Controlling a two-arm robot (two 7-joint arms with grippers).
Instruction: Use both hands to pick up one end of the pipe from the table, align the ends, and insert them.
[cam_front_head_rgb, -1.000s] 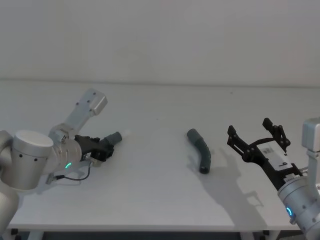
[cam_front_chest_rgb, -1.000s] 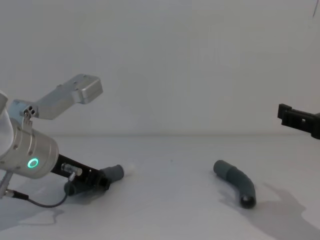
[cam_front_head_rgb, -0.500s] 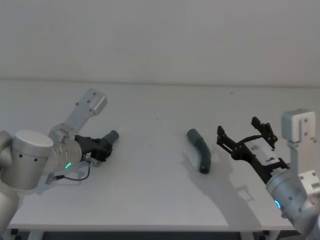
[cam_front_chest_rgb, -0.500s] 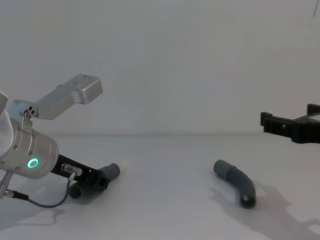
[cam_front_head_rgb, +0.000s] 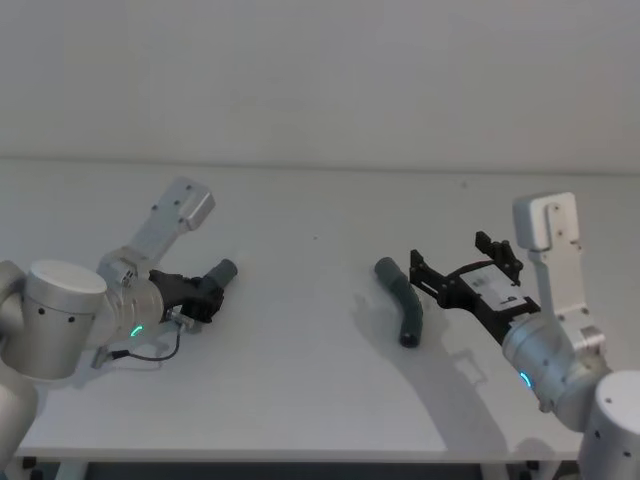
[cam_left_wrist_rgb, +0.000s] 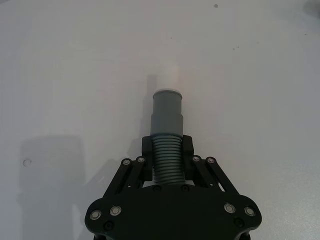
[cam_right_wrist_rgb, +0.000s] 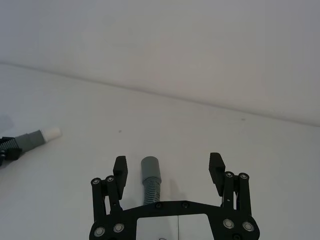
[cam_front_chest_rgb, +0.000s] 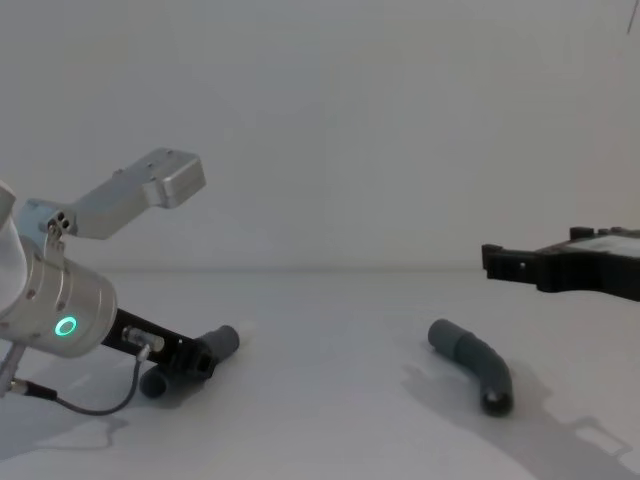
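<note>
Our left gripper (cam_front_head_rgb: 203, 292), lower left, squeezes one pipe piece (cam_front_head_rgb: 222, 272). Our right gripper (cam_front_head_rgb: 450, 255) is wide open and empty, beside the other piece (cam_front_head_rgb: 403, 305), right of middle on the table (cam_front_head_rgb: 300, 380). We should move it left over the piece, then lower it, one finger each side.

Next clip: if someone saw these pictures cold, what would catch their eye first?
First, the left gripper, low over the left of the table, shut on the ribbed middle of one pipe piece whose whitish tip points out past the fingers. Then the right gripper, open, hovers above and just right of the other pipe piece, which lies loose on the table.
</note>
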